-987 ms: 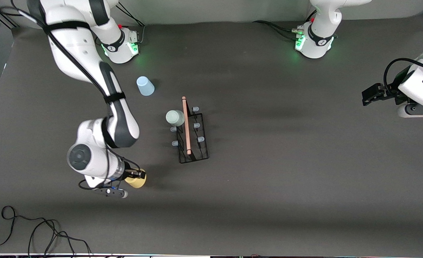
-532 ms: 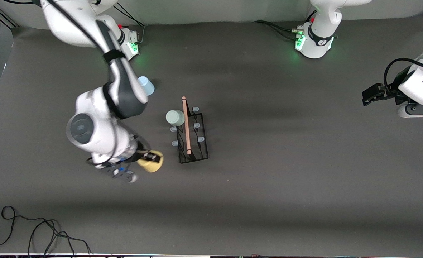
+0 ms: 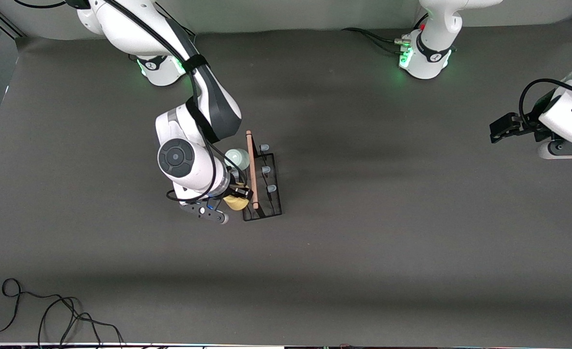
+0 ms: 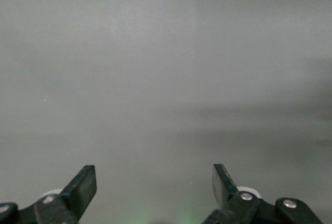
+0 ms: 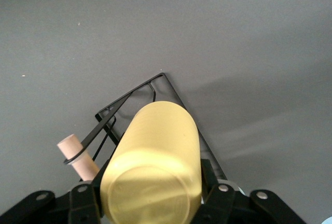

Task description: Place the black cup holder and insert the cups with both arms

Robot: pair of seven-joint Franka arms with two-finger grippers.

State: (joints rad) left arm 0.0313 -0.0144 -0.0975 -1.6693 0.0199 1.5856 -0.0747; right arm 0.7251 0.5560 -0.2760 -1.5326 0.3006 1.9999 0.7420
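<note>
The black cup holder (image 3: 262,217) stands mid-table, its wooden rod handle (image 3: 252,160) on top. My right gripper (image 3: 239,194) is shut on the yellow cup (image 3: 235,202) and holds it upside down over the end of the holder nearer the front camera. In the right wrist view the yellow cup (image 5: 155,151) fills my right gripper (image 5: 150,190), above the holder's wire corner (image 5: 129,95) and rod end (image 5: 78,156). The grey-green cup (image 3: 238,156) sits on a peg, partly hidden by the right arm. The light blue cup is hidden. My left gripper (image 3: 501,128) is open and waits at the left arm's end of the table.
Bare pale-tipped pegs (image 3: 266,169) line the holder's side toward the left arm. A black cable (image 3: 48,310) lies near the table's front edge. The left wrist view shows my left gripper (image 4: 154,185) over bare grey table.
My right arm has swung the yellow cup from the table's front area up to the cup holder. It now covers the light blue cup. The left arm has not moved.
</note>
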